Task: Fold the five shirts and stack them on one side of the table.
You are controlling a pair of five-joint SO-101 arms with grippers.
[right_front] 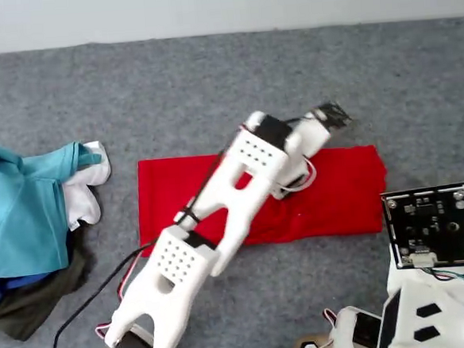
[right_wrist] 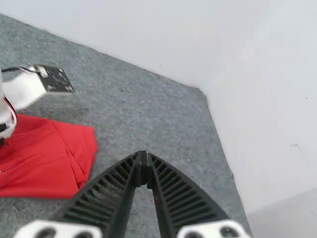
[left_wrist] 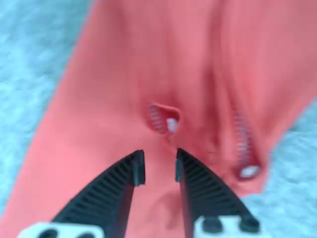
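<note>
Grey carpet (right_front: 210, 88) carries a folded red shirt (right_front: 337, 202), its long axis running side to side in the high view. The left gripper (left_wrist: 156, 167) hangs over the shirt's middle, jaws narrowly parted and gripping nothing. The right gripper (right_wrist: 145, 171), clenched and empty, sits off one short end. Other shirts (right_front: 20, 213) lie heaped off the opposite end. The left wrist view shows white stitching (left_wrist: 158, 119) on the red shirt.

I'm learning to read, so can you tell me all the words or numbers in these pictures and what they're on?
There are no words or numbers here that can be read.
The circuit board on an arm: tiny marks, too small to read.
The white patch on the red shirt: blurred, unreadable.
The pile of shirts: no print to be seen.
</note>
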